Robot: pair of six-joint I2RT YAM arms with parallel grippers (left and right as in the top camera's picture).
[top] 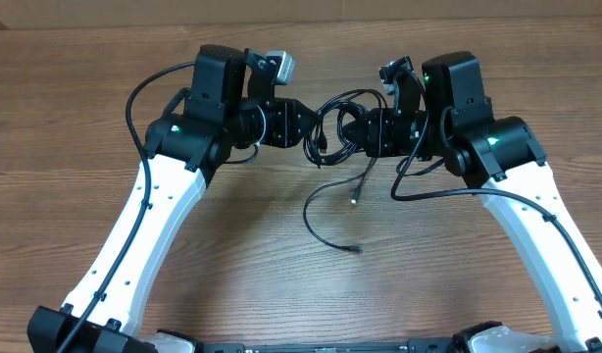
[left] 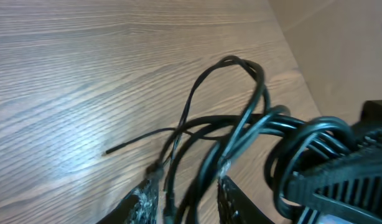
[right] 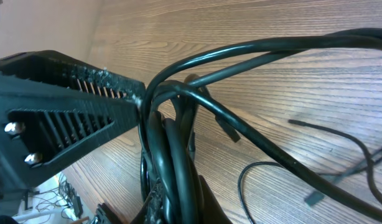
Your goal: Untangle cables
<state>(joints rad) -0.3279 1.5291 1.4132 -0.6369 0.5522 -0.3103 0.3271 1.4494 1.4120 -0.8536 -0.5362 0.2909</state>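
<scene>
Overhead: wooden table, two arms meeting at 12 o'clock of its middle. Item one, the cables, a knot of thin black cords strung in the gap between both wrists. Two loose tails drop from it toward 6 o'clock and hang above the wood, well apart from the arms. Left gripper enters from 9 o'clock, right gripper from 3 o'clock, the two near each other; jaw state unreadable from up here. Left wrist view: left gripper at 6 o'clock, jaws partway apart, several strands of the cables running loosely through the gap and looping up toward 12 o'clock. One thin end points out at 9 o'clock. The other arm's ribbed finger sits at 4 o'clock, wrapped in coils. Right wrist view: right gripper at 6 o'clock, jaws closed tight amid a thick bunch of the cables. Strands fan out toward 2 o'clock, and the left arm's ribbed finger reaches in from 9 o'clock, touching the bunch.
</scene>
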